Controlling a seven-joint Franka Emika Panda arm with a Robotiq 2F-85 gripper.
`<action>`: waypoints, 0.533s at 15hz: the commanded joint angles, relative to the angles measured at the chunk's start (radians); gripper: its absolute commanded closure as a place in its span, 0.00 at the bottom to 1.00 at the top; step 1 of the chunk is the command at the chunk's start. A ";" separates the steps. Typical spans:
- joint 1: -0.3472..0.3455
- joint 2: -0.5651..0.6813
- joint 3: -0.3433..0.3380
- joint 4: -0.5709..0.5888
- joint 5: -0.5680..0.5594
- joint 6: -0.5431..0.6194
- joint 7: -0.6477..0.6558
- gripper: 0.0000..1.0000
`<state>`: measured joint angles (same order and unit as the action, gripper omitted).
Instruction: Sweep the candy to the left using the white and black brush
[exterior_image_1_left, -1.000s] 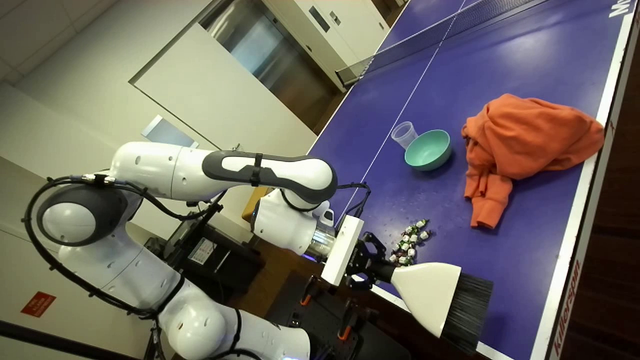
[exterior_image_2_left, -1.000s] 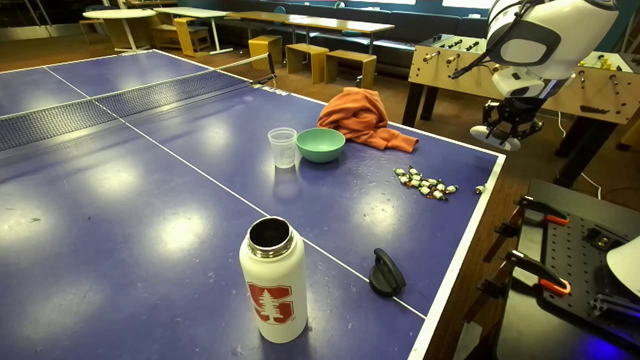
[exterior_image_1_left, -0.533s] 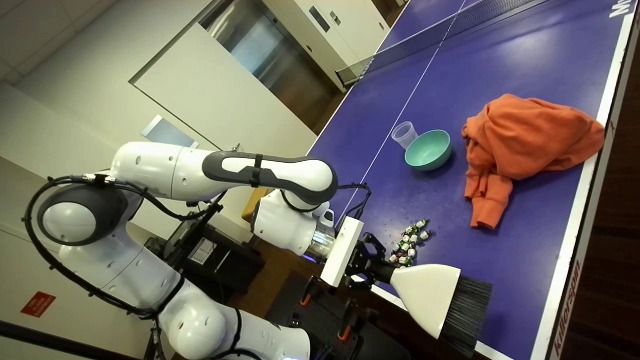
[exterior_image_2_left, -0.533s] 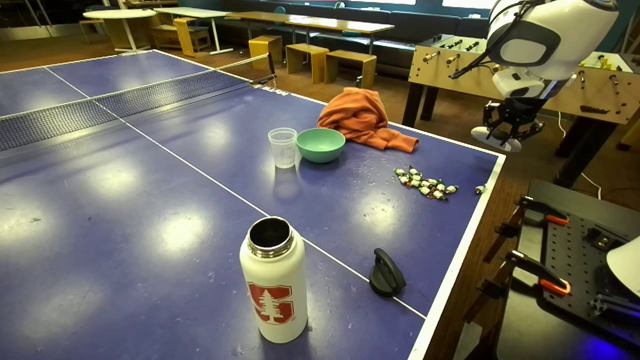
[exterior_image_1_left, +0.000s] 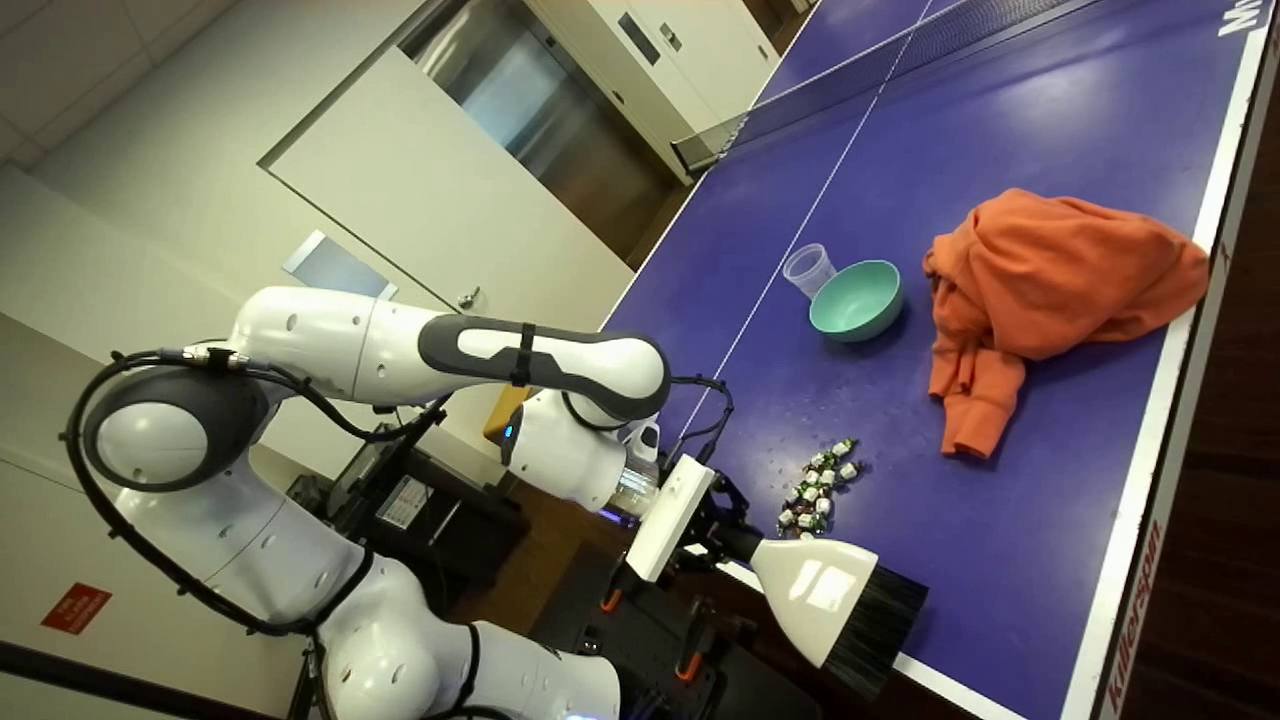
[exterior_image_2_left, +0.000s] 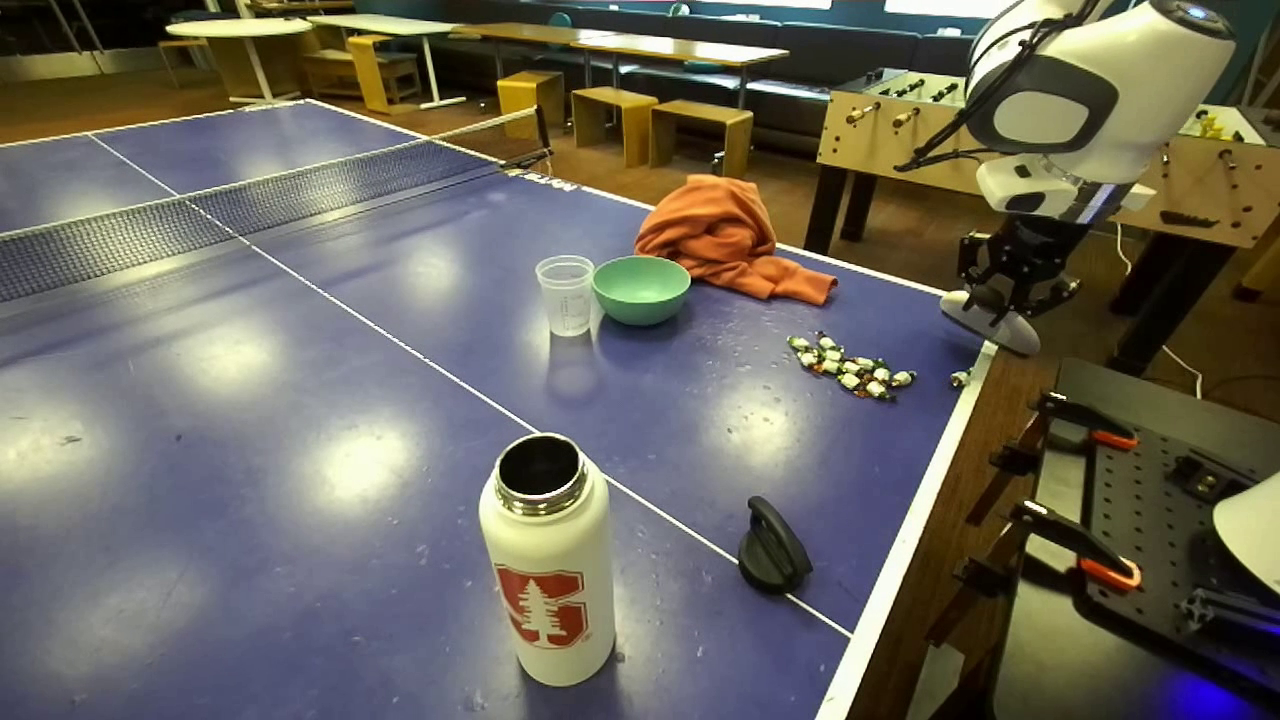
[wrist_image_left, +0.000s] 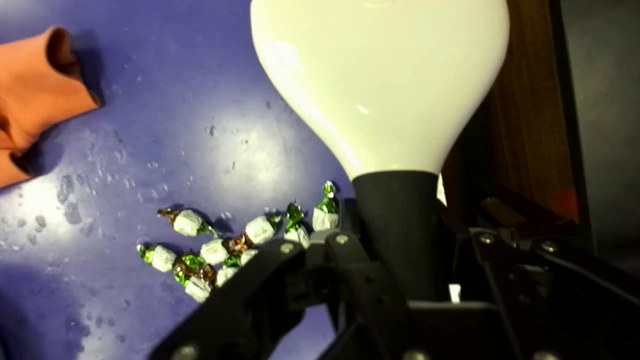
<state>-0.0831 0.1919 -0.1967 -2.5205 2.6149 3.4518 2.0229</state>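
The candy (exterior_image_1_left: 818, 490) is a loose cluster of small white, green and brown wrapped pieces on the blue table, also seen in an exterior view (exterior_image_2_left: 850, 370) and the wrist view (wrist_image_left: 214, 251). A single piece (exterior_image_2_left: 960, 378) lies apart near the table edge. The white and black brush (exterior_image_1_left: 815, 590) has a white fan-shaped head, black bristles and a black handle. My gripper (exterior_image_1_left: 735, 542) is shut on the handle, as the wrist view (wrist_image_left: 400, 235) shows. The brush head (exterior_image_2_left: 990, 322) is tilted over the table's edge, beside the cluster. The wrist view cuts off the bristles.
A teal bowl (exterior_image_1_left: 856, 300) and a clear plastic cup (exterior_image_1_left: 808, 270) stand beyond the candy. An orange garment (exterior_image_1_left: 1060, 280) lies near the table's side edge. A white bottle (exterior_image_2_left: 550, 590) and a black lid (exterior_image_2_left: 773, 550) stand on the table. Clamps (exterior_image_2_left: 1080, 560) sit on the robot's base.
Over the last half second the arm has moved: the gripper and brush are lower, tilted more, and shifted back toward the table's edge on the robot's side. The candy has not moved.
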 joint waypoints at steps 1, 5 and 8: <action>-0.206 -0.029 0.277 -0.036 -0.001 -0.024 0.112 0.88; -0.410 0.025 0.566 0.012 -0.003 -0.042 0.182 0.88; -0.540 0.057 0.743 0.060 -0.004 -0.023 0.196 0.88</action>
<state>-0.5093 0.2244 0.4082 -2.5112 2.6112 3.4262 2.1962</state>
